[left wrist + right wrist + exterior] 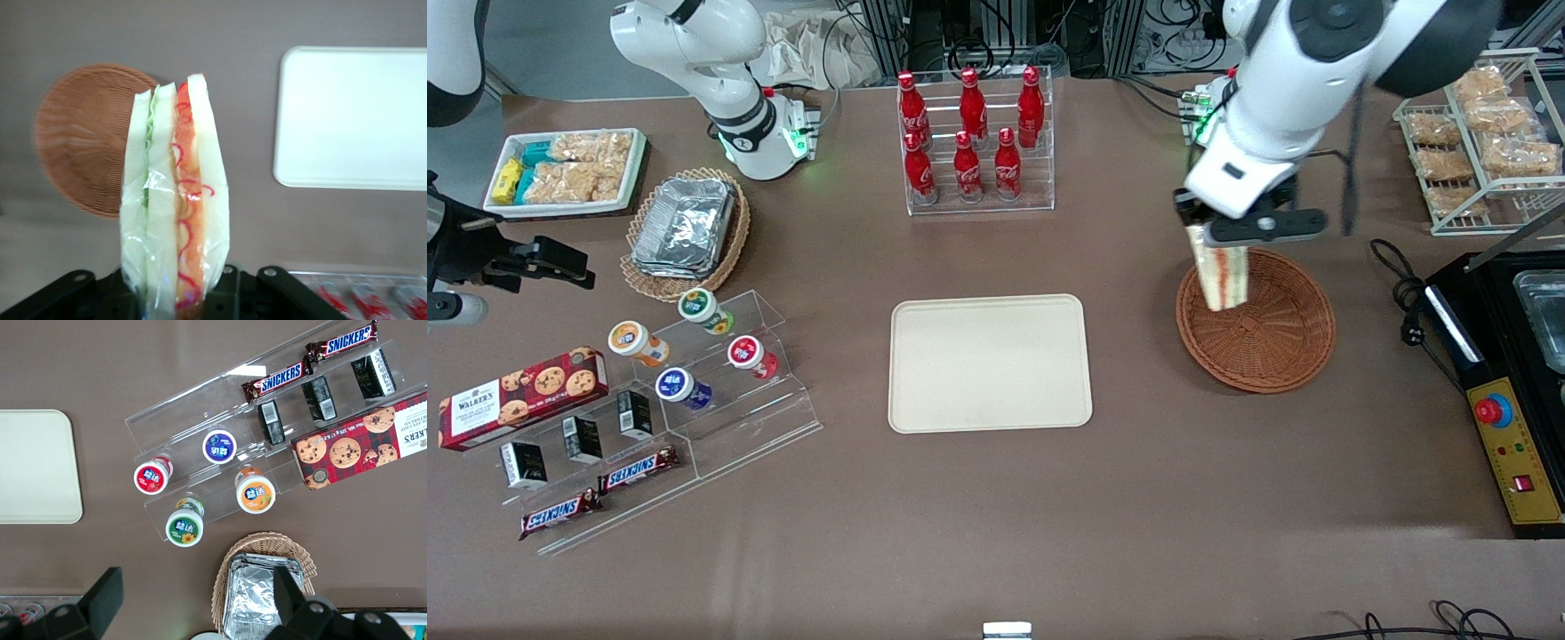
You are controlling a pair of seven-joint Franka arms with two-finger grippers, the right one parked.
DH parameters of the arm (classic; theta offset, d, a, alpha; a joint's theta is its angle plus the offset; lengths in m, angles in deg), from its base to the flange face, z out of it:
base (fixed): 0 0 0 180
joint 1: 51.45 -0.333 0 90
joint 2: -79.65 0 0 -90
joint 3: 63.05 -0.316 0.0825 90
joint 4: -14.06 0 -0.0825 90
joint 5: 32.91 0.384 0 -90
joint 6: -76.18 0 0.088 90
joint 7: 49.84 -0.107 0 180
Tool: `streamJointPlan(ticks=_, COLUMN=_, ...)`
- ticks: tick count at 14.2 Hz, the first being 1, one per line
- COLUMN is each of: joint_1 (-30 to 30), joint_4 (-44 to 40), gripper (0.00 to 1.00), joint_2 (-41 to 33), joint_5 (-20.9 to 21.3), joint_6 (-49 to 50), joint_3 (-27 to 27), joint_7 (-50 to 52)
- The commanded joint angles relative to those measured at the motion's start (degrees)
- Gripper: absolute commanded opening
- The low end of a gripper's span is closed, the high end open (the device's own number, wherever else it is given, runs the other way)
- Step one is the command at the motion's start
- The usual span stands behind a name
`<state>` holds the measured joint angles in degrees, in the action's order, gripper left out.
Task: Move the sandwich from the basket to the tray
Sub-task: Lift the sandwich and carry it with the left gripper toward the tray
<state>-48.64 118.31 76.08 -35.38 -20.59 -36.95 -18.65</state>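
My left gripper is shut on the sandwich, a plastic-wrapped wedge of pale bread with red, orange and green filling. It hangs point down above the reddish-brown wicker basket, over the rim nearest the tray. In the left wrist view the sandwich stands out from between the black fingers, with the empty basket and the tray below it. The cream-beige tray lies empty at the table's middle, toward the parked arm from the basket.
A clear rack of red cola bottles stands farther from the camera than the tray. A wire rack of snack bags and a black appliance are at the working arm's end. A tan basket of foil packets and acrylic snack steps are toward the parked arm's end.
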Motion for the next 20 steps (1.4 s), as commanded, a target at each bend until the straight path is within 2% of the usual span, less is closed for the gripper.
streamJointPlan(ticks=1, joint_1=0.0, joint_4=-1.3, gripper=0.00, joint_2=5.3, joint_5=-1.0, joint_6=-6.2, joint_3=5.2, joint_7=5.7)
streamJointPlan(ticks=3, joint_1=0.5, joint_4=0.0, gripper=0.00, joint_2=10.4, joint_5=0.5, joint_6=-14.3, joint_3=8.6, joint_7=11.7)
streamJointPlan(ticks=6, joint_1=4.8, joint_4=3.5, gripper=0.00, joint_2=18.0, joint_5=9.2, joint_6=-24.8, joint_3=9.1, joint_7=18.2)
streamJointPlan(ticks=8, joint_1=7.3, joint_4=3.1, gripper=0.00, joint_2=25.2, joint_5=19.0, joint_6=-27.6, joint_3=9.0, joint_7=24.6)
streamJointPlan(ticks=10, joint_1=7.6, joint_4=3.1, gripper=0.00, joint_2=30.5, joint_5=25.8, joint_6=-32.3, joint_3=9.0, joint_7=30.0)
streamJointPlan(ticks=17, joint_1=7.7, joint_4=2.9, gripper=0.00, joint_2=39.0, joint_5=34.1, joint_6=-38.6, joint_3=8.7, joint_7=31.7)
streamJointPlan(ticks=20, joint_1=7.7, joint_4=2.9, gripper=0.00, joint_2=40.1, joint_5=35.9, joint_6=-39.0, joint_3=8.7, joint_7=31.7)
